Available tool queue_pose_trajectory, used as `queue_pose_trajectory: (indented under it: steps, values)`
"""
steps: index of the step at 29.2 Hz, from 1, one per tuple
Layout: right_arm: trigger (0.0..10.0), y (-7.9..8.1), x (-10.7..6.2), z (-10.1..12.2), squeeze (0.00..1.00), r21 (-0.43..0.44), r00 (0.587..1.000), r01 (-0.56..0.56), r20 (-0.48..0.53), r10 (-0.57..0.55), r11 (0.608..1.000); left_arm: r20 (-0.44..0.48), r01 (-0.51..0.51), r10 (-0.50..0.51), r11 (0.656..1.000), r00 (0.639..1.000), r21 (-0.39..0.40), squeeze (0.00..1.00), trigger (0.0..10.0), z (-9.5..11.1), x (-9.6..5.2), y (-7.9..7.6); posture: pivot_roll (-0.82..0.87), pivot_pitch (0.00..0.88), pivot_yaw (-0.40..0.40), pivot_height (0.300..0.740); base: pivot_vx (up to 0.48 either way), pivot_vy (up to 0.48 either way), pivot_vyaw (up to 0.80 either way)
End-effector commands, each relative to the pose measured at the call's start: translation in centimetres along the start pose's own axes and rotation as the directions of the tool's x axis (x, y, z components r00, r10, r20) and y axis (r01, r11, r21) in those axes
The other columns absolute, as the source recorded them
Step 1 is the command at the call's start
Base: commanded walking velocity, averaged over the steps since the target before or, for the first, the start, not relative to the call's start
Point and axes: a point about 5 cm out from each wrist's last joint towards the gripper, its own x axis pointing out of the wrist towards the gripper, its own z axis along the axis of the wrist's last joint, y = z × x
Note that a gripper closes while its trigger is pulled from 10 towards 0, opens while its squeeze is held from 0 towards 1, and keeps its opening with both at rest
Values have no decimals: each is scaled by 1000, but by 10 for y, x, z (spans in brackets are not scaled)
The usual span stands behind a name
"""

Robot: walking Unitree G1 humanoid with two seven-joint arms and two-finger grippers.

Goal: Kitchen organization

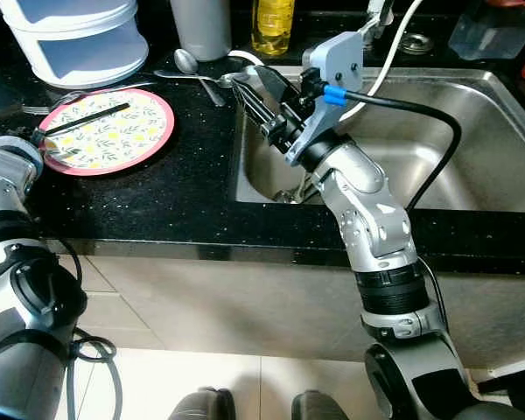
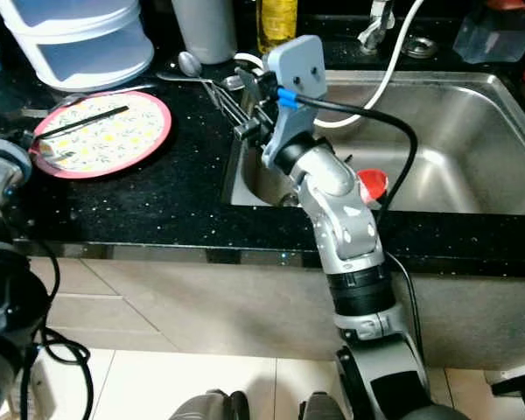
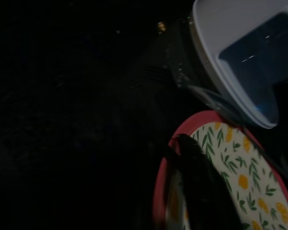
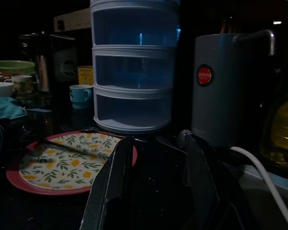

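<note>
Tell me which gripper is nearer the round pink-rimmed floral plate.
Left. The left gripper sits at the round pink-rimmed floral plate's edge; the right gripper is open, off to the plate's right by the steel sink's corner.

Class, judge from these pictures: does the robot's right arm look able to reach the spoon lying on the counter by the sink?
Probably yes. The right end effector hangs open at the sink's left edge, right beside the spoon, with only bare black counter between them.

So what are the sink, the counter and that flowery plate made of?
The sink looks like brushed stainless steel: grey with soft reflections. The counter seems polished black stone with pale flecks, perhaps granite. The plate has a matte printed face; melamine or ceramic, hard to tell.
</note>
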Motion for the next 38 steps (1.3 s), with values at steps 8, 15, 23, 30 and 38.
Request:
queue_pose_trajectory:
  steps: [8, 15, 23, 30, 38]
  values:
    - [10000, 1, 0, 2, 0, -2, 1000, -5, 4, 5, 1000, 73, 89, -98, 989, 992, 117, 0, 0, 6, -1, -16, -51, 82, 46, 740, 0, 0, 0]
    - [10000, 2, -1, 2, 0, -1, 1000, -9, 4, 9, 1000, 158, 328, -366, 918, 917, 222, 0, 10000, 23, -20, -71, -49, 80, 48, 740, 0, 0, 0]
    - [10000, 3, -1, 1, 0, -2, 1000, -10, 3, 10, 1000, 23, 610, -633, 754, 774, 244, 0, 10000, -18, -48, -129, -52, 75, 48, 740, 0, 0, 0]
    - [10000, -6, -2, 0, 0, -64, 1000, 22, -8, -23, 998, -227, 853, -823, 498, 521, 154, 0, 10000, -102, -95, -172, -42, 75, 51, 740, 0, 0, 0]
    - [10000, -77, -30, 5, 0, -179, 953, 287, -45, -299, 941, -489, 915, -774, 354, 402, 192, 0, 10000, -188, -114, -189, -59, 87, 74, 740, 0, 0, 0]
